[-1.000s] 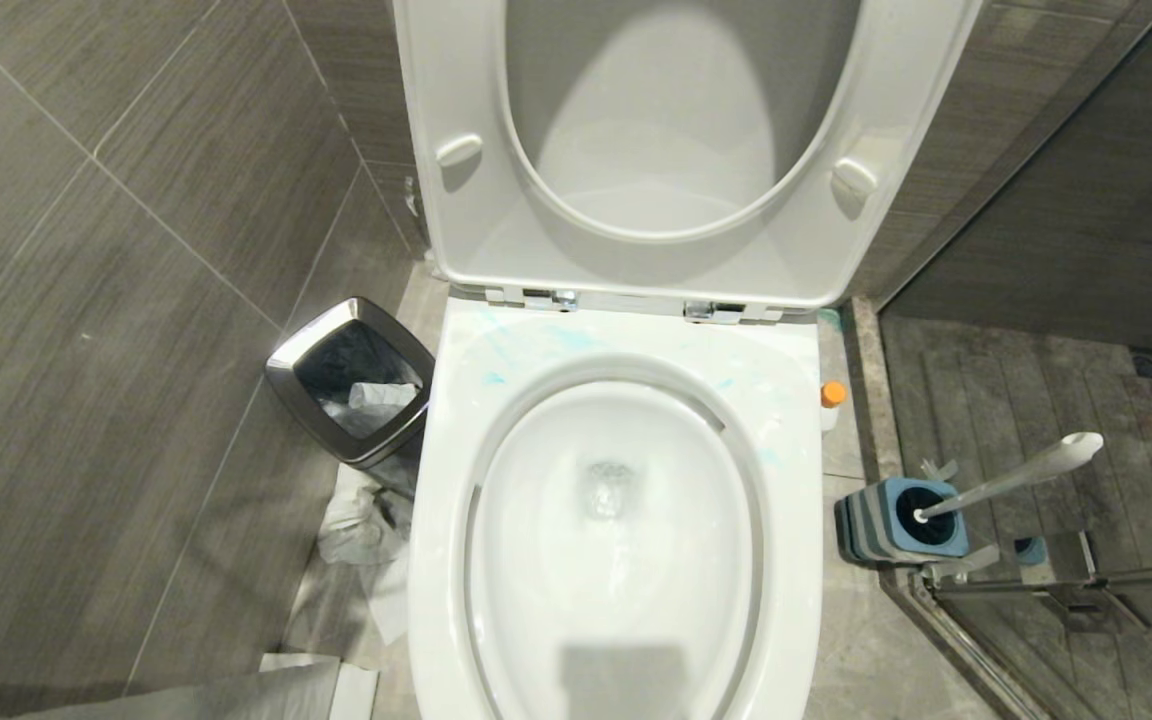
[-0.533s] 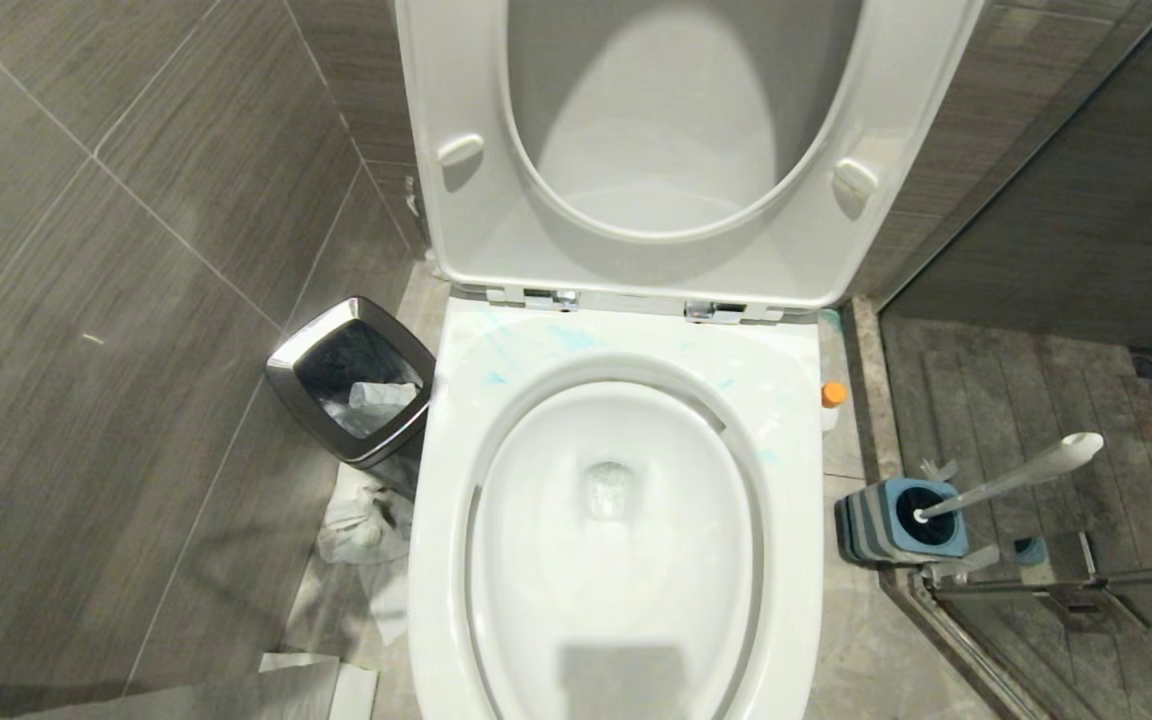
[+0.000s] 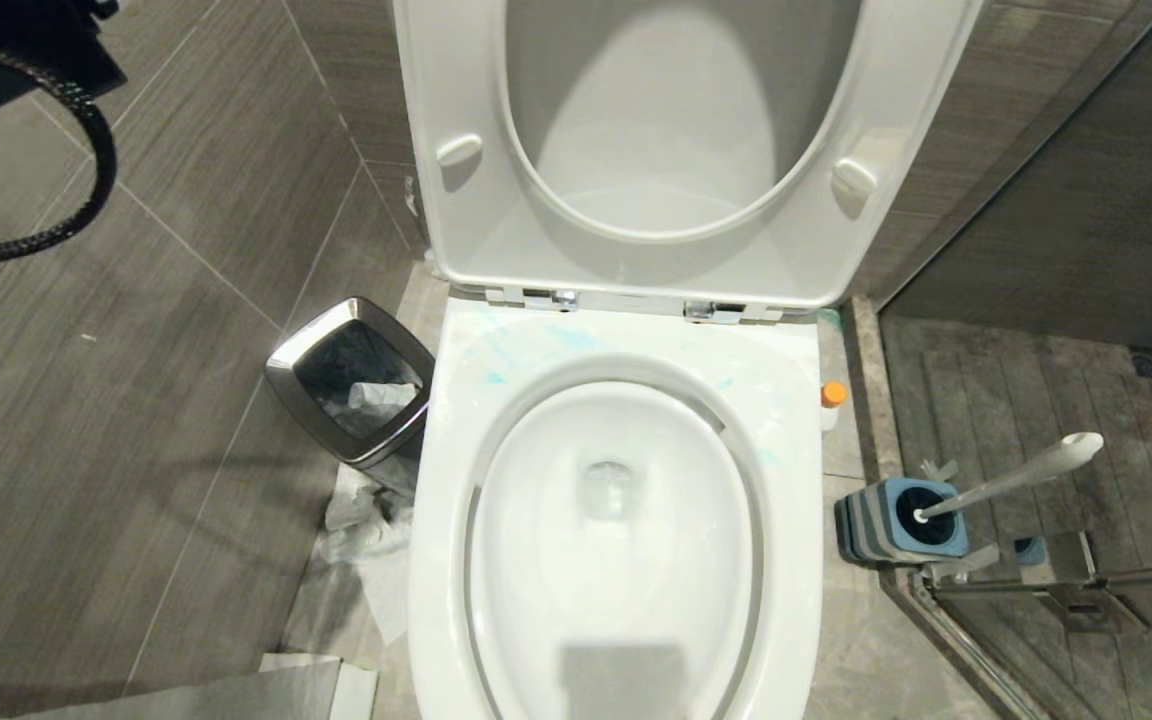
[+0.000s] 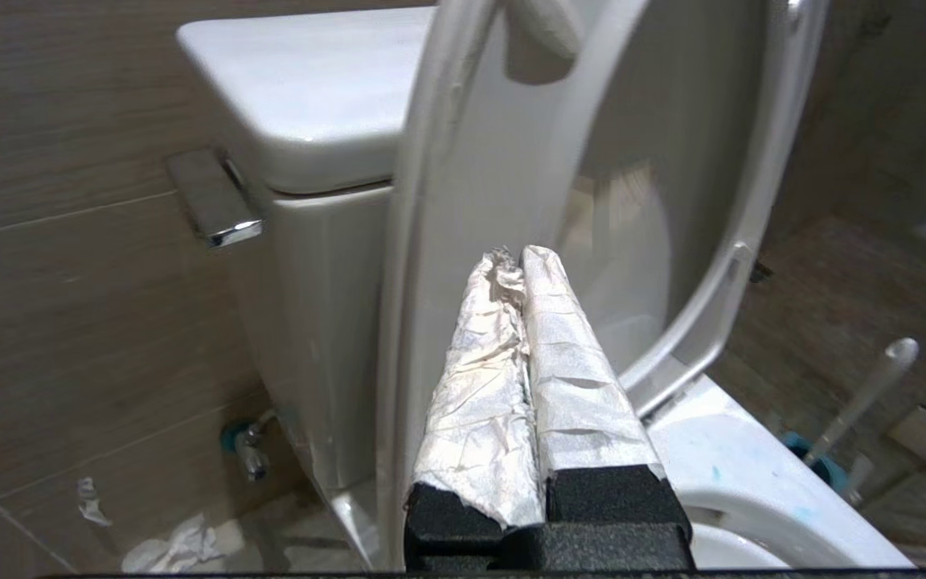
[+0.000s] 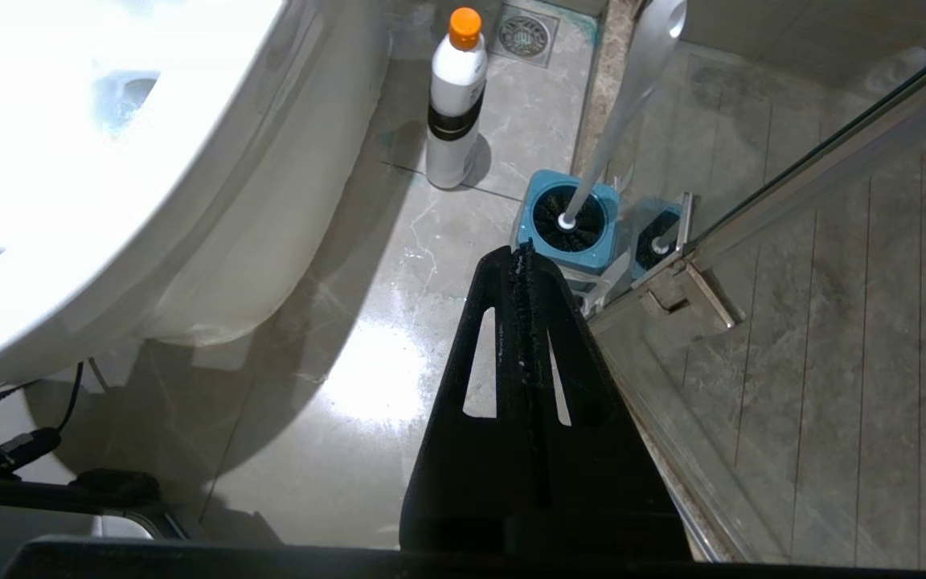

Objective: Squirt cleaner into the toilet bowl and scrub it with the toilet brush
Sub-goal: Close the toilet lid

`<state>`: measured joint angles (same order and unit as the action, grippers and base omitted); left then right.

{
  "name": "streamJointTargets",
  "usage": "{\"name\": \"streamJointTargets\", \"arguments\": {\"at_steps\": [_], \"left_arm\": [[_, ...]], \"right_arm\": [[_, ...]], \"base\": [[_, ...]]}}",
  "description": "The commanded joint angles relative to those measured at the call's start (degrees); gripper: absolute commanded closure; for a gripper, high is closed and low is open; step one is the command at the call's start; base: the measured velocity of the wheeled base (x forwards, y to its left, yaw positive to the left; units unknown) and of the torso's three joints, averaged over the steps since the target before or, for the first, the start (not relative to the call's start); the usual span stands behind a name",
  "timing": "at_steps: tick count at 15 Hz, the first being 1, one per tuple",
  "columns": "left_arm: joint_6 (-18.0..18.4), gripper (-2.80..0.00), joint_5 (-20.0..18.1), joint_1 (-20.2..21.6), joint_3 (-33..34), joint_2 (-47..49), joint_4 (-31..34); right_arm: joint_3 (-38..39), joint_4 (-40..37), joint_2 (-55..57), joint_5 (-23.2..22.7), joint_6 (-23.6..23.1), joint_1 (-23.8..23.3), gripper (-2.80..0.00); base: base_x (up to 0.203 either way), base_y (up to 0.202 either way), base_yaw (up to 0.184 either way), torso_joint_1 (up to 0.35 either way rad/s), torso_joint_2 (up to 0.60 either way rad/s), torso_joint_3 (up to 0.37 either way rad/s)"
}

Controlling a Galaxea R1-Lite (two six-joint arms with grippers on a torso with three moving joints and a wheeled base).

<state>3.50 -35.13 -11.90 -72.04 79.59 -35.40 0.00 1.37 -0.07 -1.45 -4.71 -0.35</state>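
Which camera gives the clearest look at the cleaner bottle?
The right wrist view: the whole bottle stands upright on the floor beside the toilet bowl, orange cap and dark band visible. The head view shows only its orange cap past the bowl's rim. The left wrist view misses it entirely.

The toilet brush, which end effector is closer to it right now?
Right. The right end effector, shut, hangs well short of the toilet brush in its holder. The left end effector, shut, is up by the raised seat, across the toilet.
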Motion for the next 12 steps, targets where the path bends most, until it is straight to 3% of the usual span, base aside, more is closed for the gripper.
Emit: {"name": "streamJointTargets", "arguments": {"at_steps": [1,5,9,12], "left_arm": [[-0.43,0.0,-0.27,0.73,-0.76,5.52,-2.67],[-1.49,0.0,-0.16,1.15,-5.87,9.37,-7.63],[-7.48,0.0,1.79,5.85,-7.02,10.0,-15.34],[-12.52,0.0,3.76,6.53,-7.18,14.01,-21.43]], "right_arm": [[0.7,0.04,-0.01,-0.04,-0.04,0.0,0.0],[0.7,0.04,-0.01,-0.04,-0.04,0.0,0.0],[0.7,0.04,-0.01,-0.04,-0.04,0.0,0.0],[0.7,0.04,-0.01,-0.04,-0.04,0.0,0.0]], "base": [[0.0,0.0,0.0,0.0,0.0,0.0],[0.0,0.0,0.0,0.0,0.0,0.0],[0.0,0.0,0.0,0.0,0.0,0.0],[0.0,0.0,0.0,0.0,0.0,0.0]]}}
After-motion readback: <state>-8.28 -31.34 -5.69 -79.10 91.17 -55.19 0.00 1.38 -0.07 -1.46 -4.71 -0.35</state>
